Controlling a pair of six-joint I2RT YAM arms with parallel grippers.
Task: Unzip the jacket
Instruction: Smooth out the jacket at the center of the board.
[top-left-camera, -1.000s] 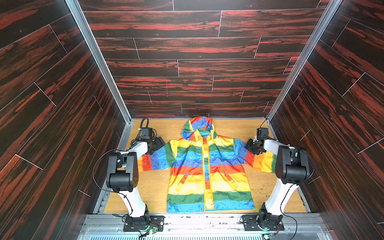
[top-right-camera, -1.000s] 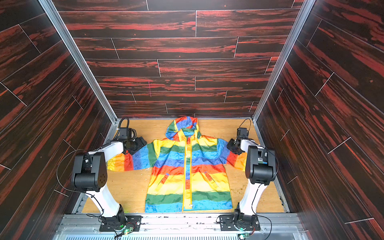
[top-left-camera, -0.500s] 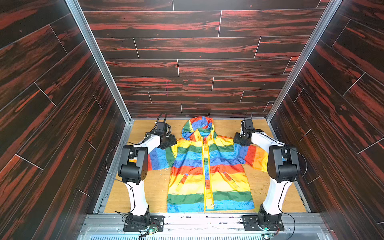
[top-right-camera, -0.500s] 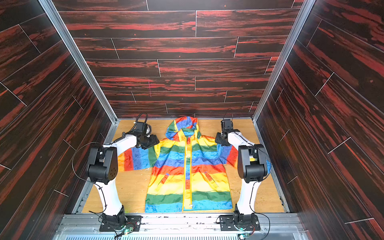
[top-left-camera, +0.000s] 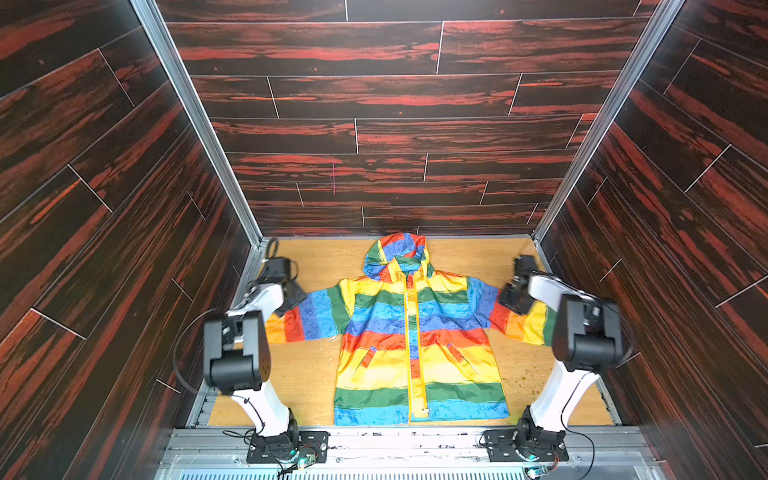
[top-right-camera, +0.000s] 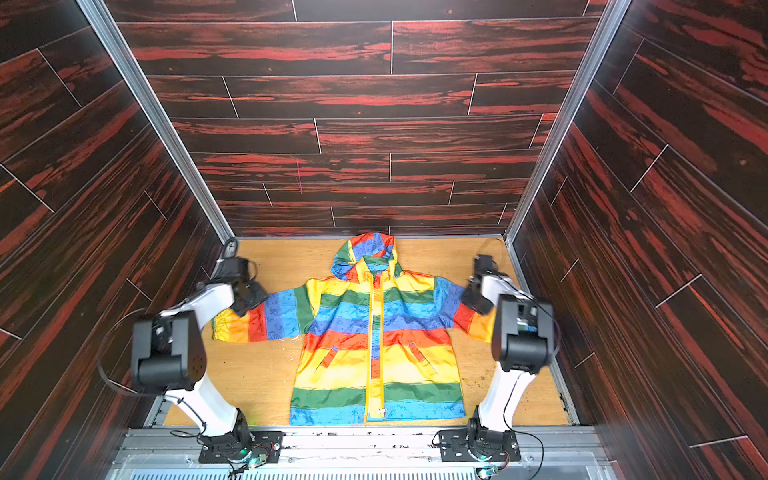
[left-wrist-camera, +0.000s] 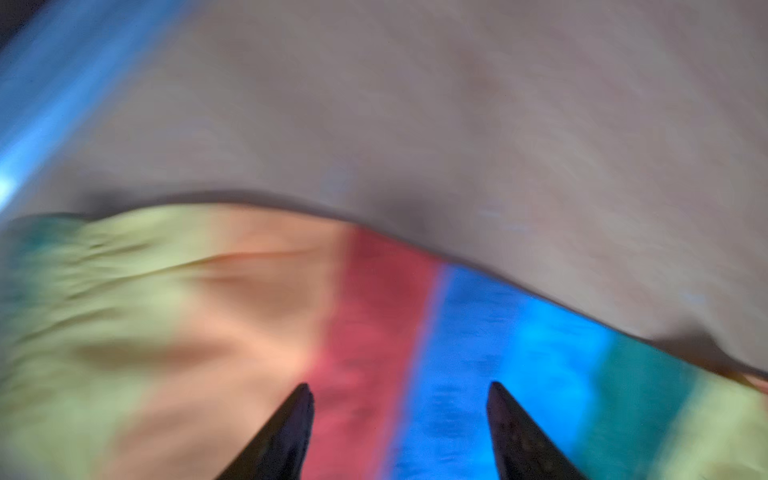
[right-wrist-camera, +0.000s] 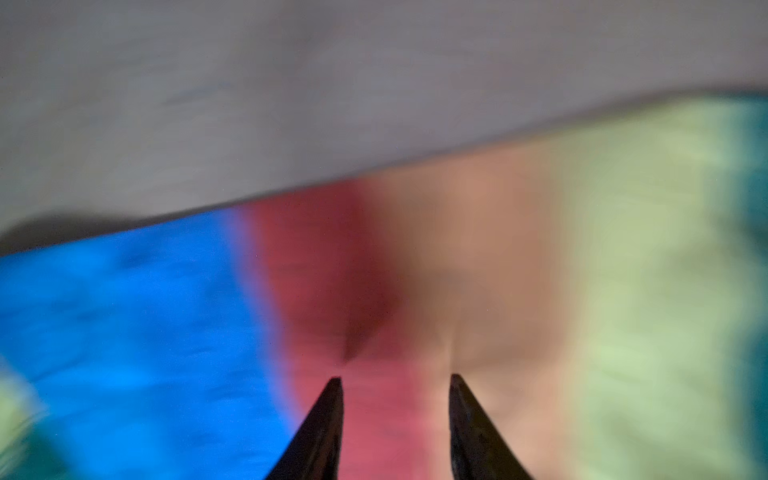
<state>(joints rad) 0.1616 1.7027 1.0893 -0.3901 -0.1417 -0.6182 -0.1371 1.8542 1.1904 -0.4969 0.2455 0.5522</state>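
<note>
Rainbow-striped hooded thin jacket (top-left-camera: 453, 316) lying flat, front up, mid wooden tabletop (top-left-camera: 307, 374)
We see its yellow zipper (top-left-camera: 412, 332) looking open from collar to hem; left claw (left-wrist-camera: 399, 385) hangs spread over the sleeve on its side, right claw (right-wrist-camera: 395, 377) spread over the other sleeve, neither pinching anything, wrist views pretty blurry.

The left claw (top-left-camera: 296, 296), beside the hood (top-left-camera: 395, 253) of the jacket (top-left-camera: 415, 332) half a second ago, swings back outward and now hangs over the sleeve (top-left-camera: 316, 316) on its side; the right claw (top-left-camera: 513, 296) likewise retreats to the opposite sleeve (top-left-camera: 528, 328).
</note>
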